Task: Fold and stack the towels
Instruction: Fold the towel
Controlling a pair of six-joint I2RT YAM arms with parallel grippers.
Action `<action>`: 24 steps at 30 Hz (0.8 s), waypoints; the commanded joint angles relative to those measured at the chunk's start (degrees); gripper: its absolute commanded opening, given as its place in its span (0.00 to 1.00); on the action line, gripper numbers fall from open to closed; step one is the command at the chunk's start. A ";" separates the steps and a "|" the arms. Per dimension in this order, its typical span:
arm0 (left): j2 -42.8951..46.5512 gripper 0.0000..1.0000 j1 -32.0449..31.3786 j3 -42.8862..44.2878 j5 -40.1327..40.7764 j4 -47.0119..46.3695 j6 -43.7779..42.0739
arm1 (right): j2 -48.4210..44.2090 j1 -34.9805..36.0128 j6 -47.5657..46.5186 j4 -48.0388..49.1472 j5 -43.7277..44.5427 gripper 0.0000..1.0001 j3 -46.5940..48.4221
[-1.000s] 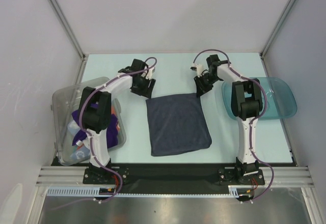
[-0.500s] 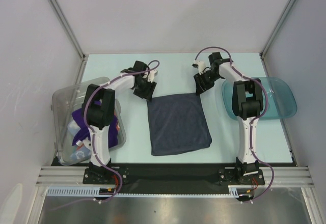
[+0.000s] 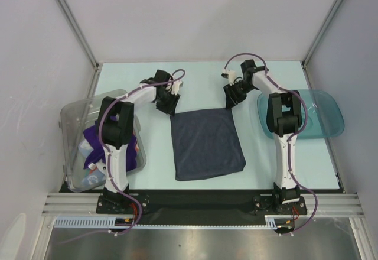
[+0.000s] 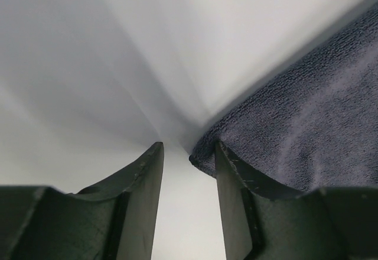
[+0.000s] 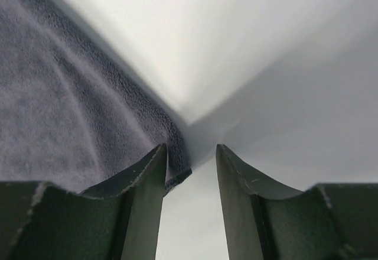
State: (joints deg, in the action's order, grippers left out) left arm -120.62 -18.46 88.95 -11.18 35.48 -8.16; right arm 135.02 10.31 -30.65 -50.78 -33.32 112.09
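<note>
Left claw [image 4: 188, 148] and right claw [image 5: 191, 149] are both spread, pinching nothing. The towel [image 3: 207, 145] lies flat, one far corner beside each claw's inner finger. I judge that lets both corners lift together for an even fold.

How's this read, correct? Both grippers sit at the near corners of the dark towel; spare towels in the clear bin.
No. The top view shows the left gripper and right gripper at the dark towel's far corners, not near. Spare towels are in the clear bin.
</note>
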 commanded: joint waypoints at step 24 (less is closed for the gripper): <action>0.29 0.00 1.58 2.90 -2.89 -0.06 -0.54 | 0.33 -0.90 -0.37 -0.19 -1.22 0.00 1.20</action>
State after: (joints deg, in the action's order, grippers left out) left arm -121.91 -17.39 90.87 -15.20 36.99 -8.47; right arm 135.44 9.87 -31.48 -51.37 -34.00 112.22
